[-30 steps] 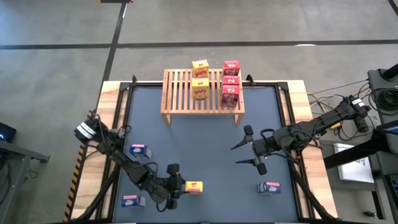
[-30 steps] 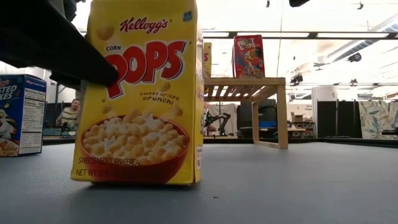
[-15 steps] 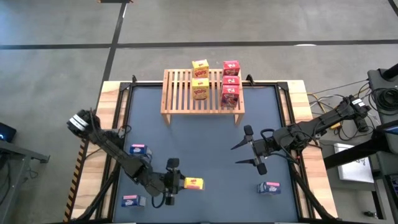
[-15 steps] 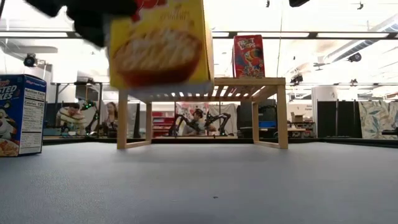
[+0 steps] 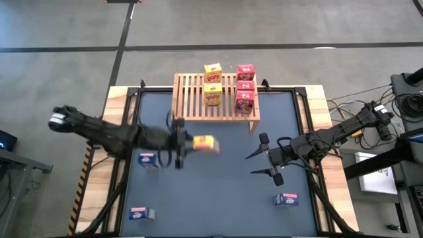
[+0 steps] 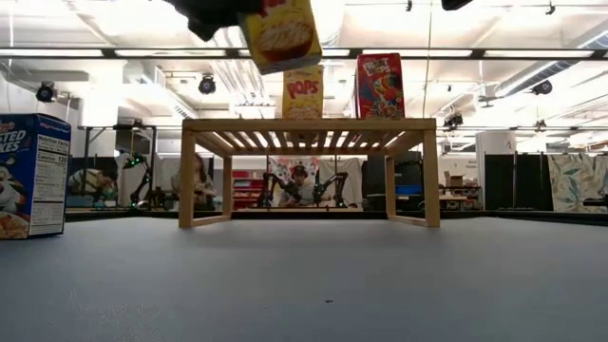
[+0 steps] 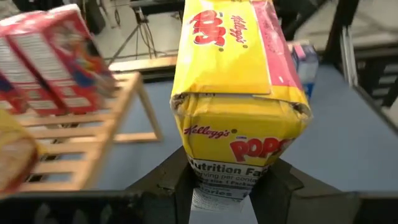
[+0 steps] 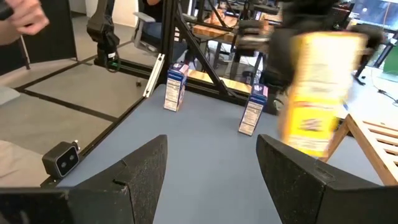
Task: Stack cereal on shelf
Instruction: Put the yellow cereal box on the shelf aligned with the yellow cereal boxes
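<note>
The left gripper is clamped on a yellow Corn Pops cereal box, holding it in the air above the dark table mat, just in front of the light wooden slatted shelf. In the left wrist view, the box's lower end sits pinched between the 2 dark fingers. On the shelf stand 2 yellow boxes and 3 red boxes in neighbouring rows. 3 blue boxes stand on the mat, well apart from one another. The right gripper hovers over the mat's right side, its fingers spread with nothing between them.
</note>
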